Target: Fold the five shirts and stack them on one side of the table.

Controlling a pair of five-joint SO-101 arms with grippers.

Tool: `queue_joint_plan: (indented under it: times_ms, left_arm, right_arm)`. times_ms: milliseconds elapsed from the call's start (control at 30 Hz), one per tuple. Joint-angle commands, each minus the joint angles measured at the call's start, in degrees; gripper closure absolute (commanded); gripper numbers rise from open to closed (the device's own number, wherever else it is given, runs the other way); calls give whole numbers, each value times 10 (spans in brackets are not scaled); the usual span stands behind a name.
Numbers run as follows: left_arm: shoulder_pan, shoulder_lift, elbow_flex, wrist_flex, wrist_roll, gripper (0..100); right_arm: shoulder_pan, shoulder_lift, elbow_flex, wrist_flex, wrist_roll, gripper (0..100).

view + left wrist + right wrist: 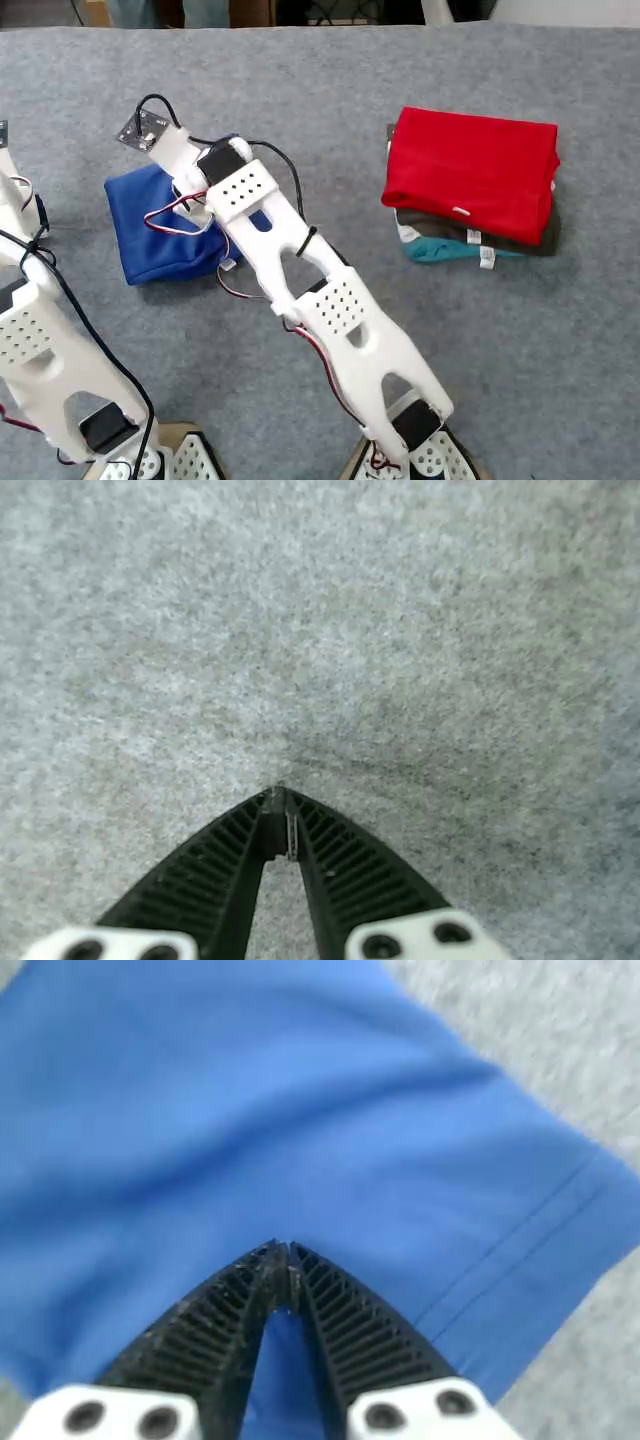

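The table [560, 350], covered edge to edge in grey felt-like fabric, was the largest item on record. Two white arms rose from bases at its near edge. The right arm [330, 300] extended diagonally across the middle of the surface, with black and red cables [285, 175] looped along its upper links. The left arm [40, 360] stood at the far left margin of the high view.

On the right side of the table sat a stack of folded shirts. A red shirt [470, 170] lay uppermost and covered most of the pile. A dark olive-grey shirt [430, 222] showed as a band beneath its near edge, and a teal shirt [440, 250] showed under that. How many layers the pile held beyond these could not be determined.

A blue shirt [150, 225] lay folded on the left half of the table, well apart from the stack, with the right arm's wrist section directly above its right portion.

The right gripper [289, 1250] was poised over the blue shirt [300, 1110] with its black ribbed jaws brought together at the tips. The tips pinched no cloth. The left gripper [280, 792] had its jaws likewise closed tip to tip, over bare grey table covering [400, 630].

Small white labels [487, 257] protruded from the near edge of the stack.
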Motion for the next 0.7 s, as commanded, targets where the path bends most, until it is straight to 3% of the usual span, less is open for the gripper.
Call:
queue_joint_plan:
  times_ms: [0, 167, 333, 667]
  left_arm:
    - [4, -4, -2, -9, -1, 970]
    - [4, -4, -2, -9, -1, 970]
    - [4, -4, -2, -11, -1, 970]
    - [4, -4, -2, -11, -1, 970]
  right_arm:
    - [20, -13, -29, 63, -1, 984]
    - [47, -31, -23, 165, -2, 984]
    - [82, -84, 12, 164, -4, 984]
    - [95, -238, 299, 164, -2, 984]
